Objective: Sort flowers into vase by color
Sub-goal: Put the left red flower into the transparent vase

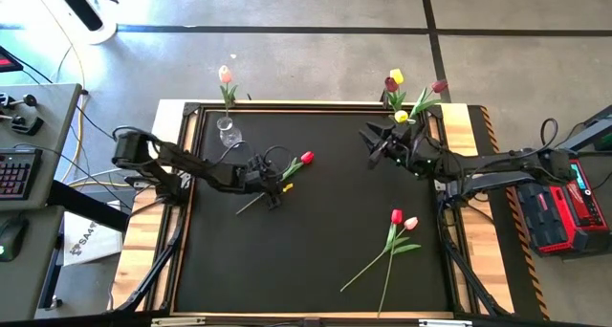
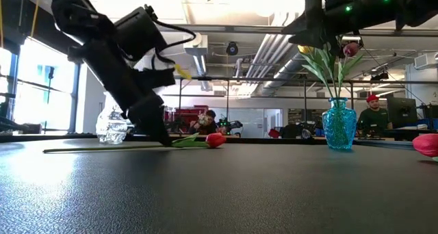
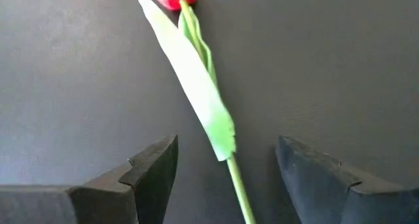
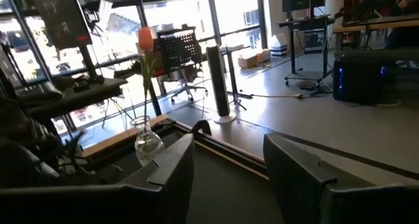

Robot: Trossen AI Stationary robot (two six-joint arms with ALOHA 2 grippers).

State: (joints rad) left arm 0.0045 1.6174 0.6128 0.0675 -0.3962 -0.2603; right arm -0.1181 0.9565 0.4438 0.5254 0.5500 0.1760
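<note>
A red tulip (image 1: 307, 158) lies flat on the black mat, its stem (image 3: 239, 185) running between the fingers of my left gripper (image 3: 226, 178). That gripper (image 1: 270, 182) is open and lowered to the mat (image 2: 159, 135), with one finger on each side of the stem and not touching it. My right gripper (image 1: 375, 141) is open (image 4: 229, 171) and raised, just beside the blue vase (image 2: 339, 124). The blue vase holds yellow and maroon tulips (image 1: 396, 78). A clear vase (image 1: 228, 131) holds one pink tulip (image 1: 225, 76). A red tulip (image 1: 396, 216) and a pink tulip (image 1: 410, 224) lie on the mat.
The mat has a raised frame (image 1: 196, 155), with wooden table edges outside it. The clear vase stands at the far left corner and the blue vase at the far right corner. People (image 2: 373, 111) and desks show in the room beyond the table. A keyboard (image 1: 14, 174) sits off to the left.
</note>
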